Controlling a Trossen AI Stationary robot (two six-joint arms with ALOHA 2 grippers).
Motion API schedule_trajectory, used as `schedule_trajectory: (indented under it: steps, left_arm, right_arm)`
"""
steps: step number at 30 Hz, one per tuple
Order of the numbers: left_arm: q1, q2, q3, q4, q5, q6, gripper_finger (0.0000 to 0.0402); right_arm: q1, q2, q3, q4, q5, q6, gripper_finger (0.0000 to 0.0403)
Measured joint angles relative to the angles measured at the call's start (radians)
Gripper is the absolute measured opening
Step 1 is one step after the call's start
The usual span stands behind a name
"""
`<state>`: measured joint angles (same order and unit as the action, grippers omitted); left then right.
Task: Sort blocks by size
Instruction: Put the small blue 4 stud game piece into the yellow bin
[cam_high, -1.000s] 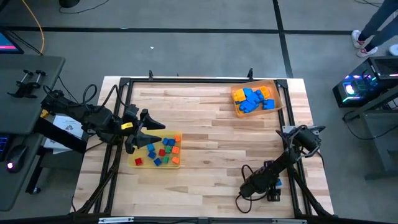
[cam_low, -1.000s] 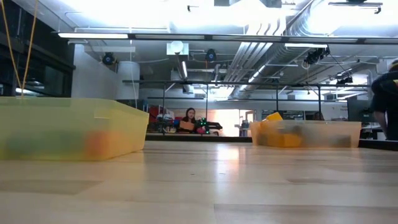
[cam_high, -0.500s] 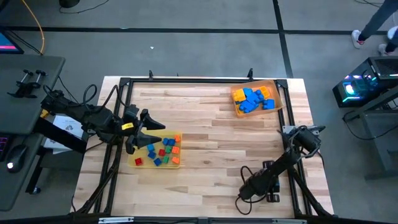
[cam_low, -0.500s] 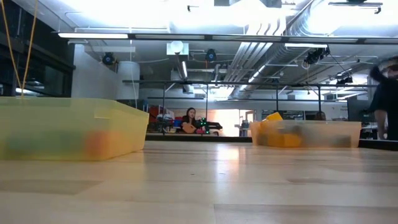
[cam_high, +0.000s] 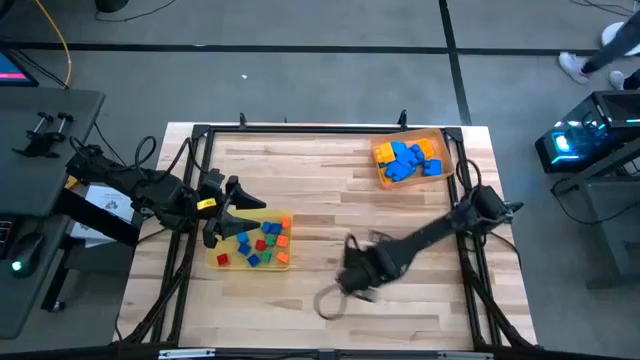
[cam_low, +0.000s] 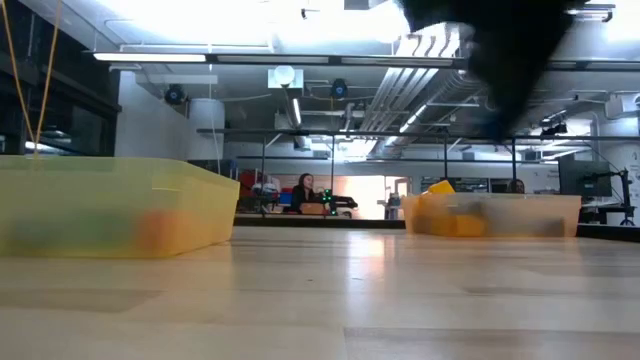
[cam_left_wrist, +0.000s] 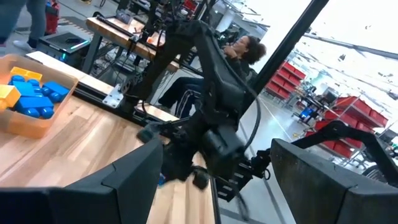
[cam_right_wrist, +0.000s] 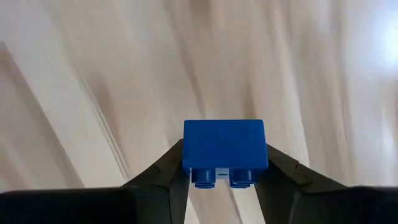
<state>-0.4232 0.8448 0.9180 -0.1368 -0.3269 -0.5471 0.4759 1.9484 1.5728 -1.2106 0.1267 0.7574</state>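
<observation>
From above, the right gripper (cam_high: 352, 272) hangs over the middle of the pale wooden table (cam_high: 330, 170), between the translucent yellow tray (cam_high: 283, 262) of small cube blocks (cam_high: 262, 243) and the orange tray (cam_high: 446, 150) of larger blue and yellow blocks (cam_high: 405, 160); the left gripper (cam_high: 238, 213) waits beside the yellow tray, fingers apart. At table level, both trays show, and the right gripper as a dark blur at the top right. The right wrist view shows its fingers (cam_right_wrist: 163, 171) clamped on a blue studded brick (cam_right_wrist: 224, 151). The hold looks shallow, so a quick swing could shake it loose.

Small blocks (cam_high: 258, 243) are held in the tray (cam_high: 283, 262) at nine o'clock, large ones (cam_high: 405, 160) in the bin (cam_high: 446, 148) at one o'clock.
</observation>
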Motion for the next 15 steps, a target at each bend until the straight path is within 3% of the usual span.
schedule_trajectory:
  steps: [4,8,15]
  left_arm:
    - [0.000,0.000,0.000,-0.001,0.002,-0.020,0.0287]
    - [0.000,0.000,0.000,-0.001,0.003,-0.028,0.0287]
    - [0.000,0.000,0.000,-0.001,0.003,-0.027,0.0287]
  right_arm:
    - [-0.087,-0.001,0.059,0.339,0.132,-0.009,0.0136]
    - [-0.159,-0.001,0.068,0.649,0.156,-0.062,0.0136]
    - [-0.232,0.015,0.068,0.901,0.153,-0.130,0.0136]
